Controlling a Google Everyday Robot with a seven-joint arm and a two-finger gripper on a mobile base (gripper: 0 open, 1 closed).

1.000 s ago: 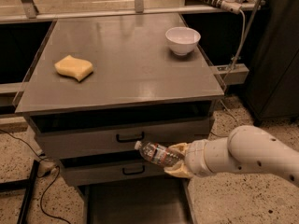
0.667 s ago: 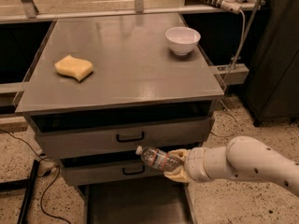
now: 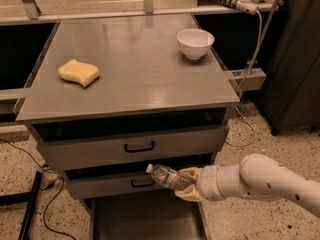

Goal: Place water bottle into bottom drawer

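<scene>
The bottom drawer [image 3: 145, 219] stands open below the two handled drawers. The water bottle [image 3: 167, 177] hangs tilted above its right part, cap up-left, with the gripper [image 3: 187, 184] clamped on its base end. If released from this height and tilt, the bottle could bounce or roll over the low side wall.

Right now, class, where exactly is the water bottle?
The water bottle sits low, right of centre in the camera view, gripped by the hand, in front of the lower handled drawer and above the open bottom drawer.
</scene>
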